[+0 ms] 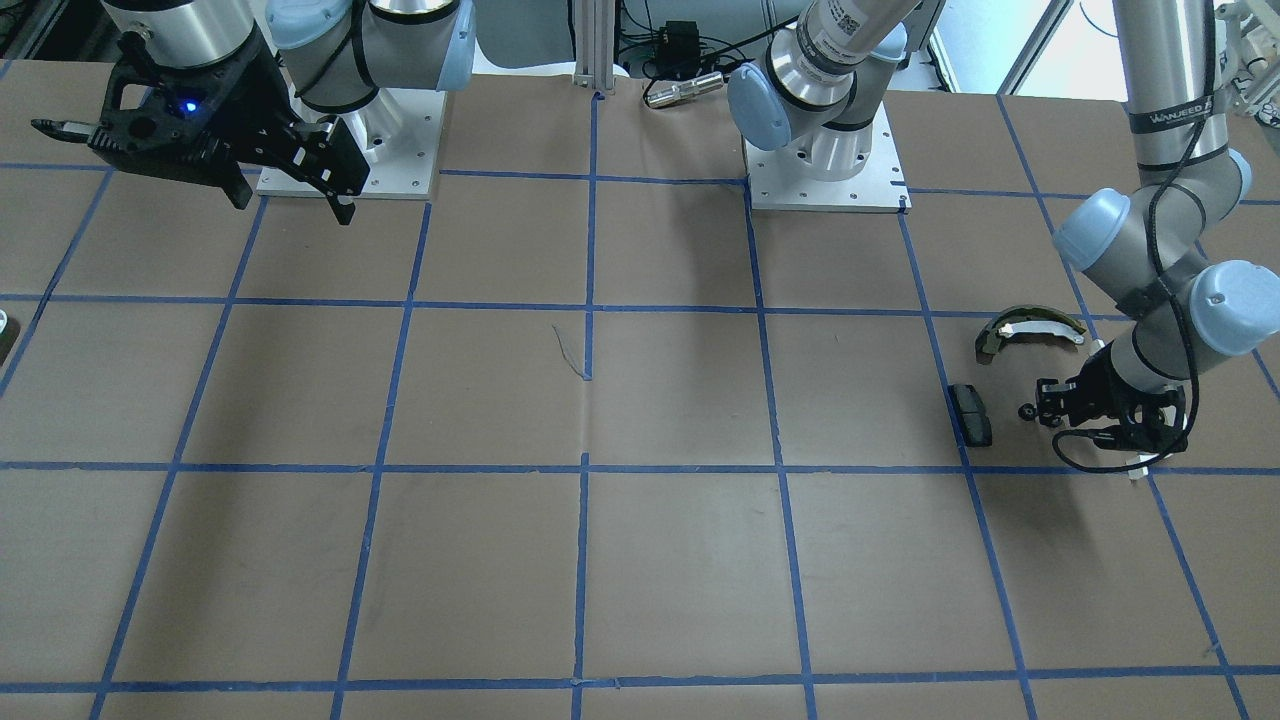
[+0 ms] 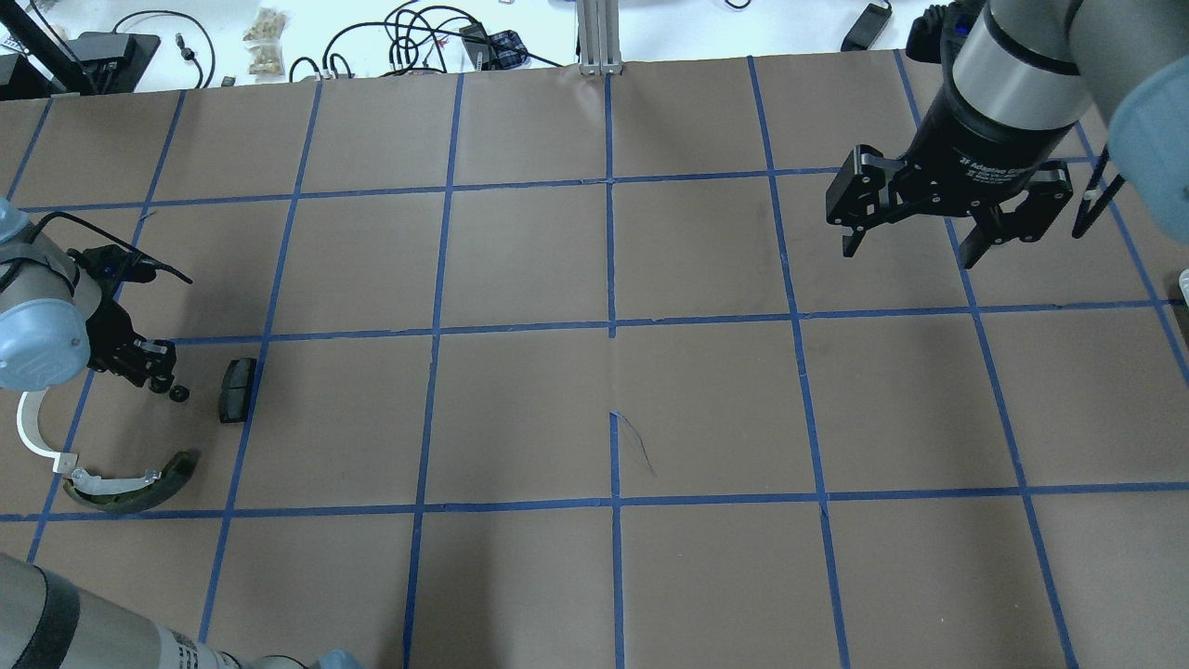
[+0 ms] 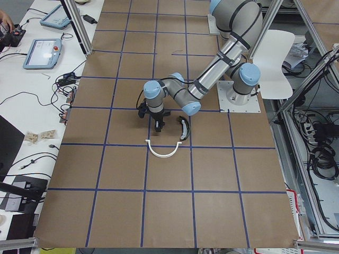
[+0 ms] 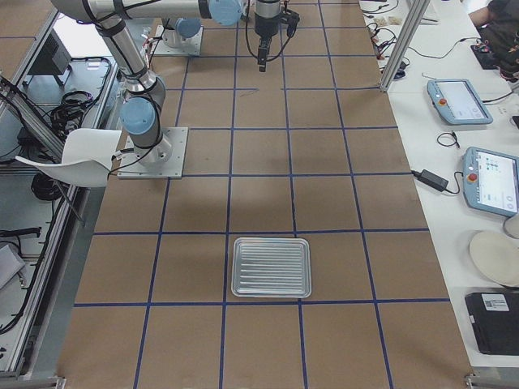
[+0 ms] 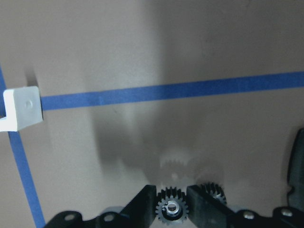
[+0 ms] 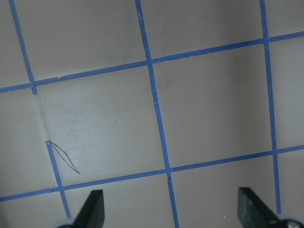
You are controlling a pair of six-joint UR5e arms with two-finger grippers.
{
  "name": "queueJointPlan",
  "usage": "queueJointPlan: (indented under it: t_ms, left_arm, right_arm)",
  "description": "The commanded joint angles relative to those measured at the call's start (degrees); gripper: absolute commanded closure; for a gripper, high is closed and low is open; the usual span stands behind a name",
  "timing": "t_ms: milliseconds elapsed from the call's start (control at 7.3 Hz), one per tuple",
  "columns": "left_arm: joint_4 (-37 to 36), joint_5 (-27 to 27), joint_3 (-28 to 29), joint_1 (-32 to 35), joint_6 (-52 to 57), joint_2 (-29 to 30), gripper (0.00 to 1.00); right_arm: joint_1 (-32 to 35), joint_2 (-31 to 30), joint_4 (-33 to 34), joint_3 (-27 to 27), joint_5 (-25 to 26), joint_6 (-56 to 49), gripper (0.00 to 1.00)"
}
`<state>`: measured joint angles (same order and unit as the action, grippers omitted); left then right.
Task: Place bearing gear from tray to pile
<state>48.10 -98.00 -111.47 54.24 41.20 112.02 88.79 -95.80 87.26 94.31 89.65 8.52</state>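
Beside the pile [image 2: 238, 389], bearing gear [image 5: 172, 209] in jaws of left arm [image 2: 37, 330]

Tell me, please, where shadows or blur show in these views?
Left wrist view: the bearing gear in the left hand is sharp, its soft shadow on the paper above. Overhead view: a broad dim patch lies at the bottom edge, left of centre.

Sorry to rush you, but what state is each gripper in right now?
Left gripper: opening around the bearing gear.
Right gripper: open, holding nothing.
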Motion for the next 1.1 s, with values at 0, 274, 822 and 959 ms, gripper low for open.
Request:
queueJointPlan:
  t_ms: [0, 274, 822, 959]
  left_arm:
    - [0.6, 0.0, 0.4, 0.2, -0.2, -0.8, 0.0]
    - [9.6, 0.2, 4.7, 1.1, -0.6, -4.3, 0.0]
    - [40.6, 0.3, 27.1, 16.2, -21.5, -11.1, 0.0]
    - [47.3, 1.1, 32.4, 21.6, -30.8, -12.1, 0.0]
  right_arm:
    - [0.1, 0.0, -0.1, 0.0, 0.0, 0.0, 0.0]
    - [0.1, -0.1, -0.2, 0.1, 0.0, 0.1, 0.0]
    - [0.1, -0.1, -0.2, 0.1, 0.0, 0.1, 0.0]
    - [0.1, -0.1, -0.1, 0.1, -0.1, 0.1, 0.0]
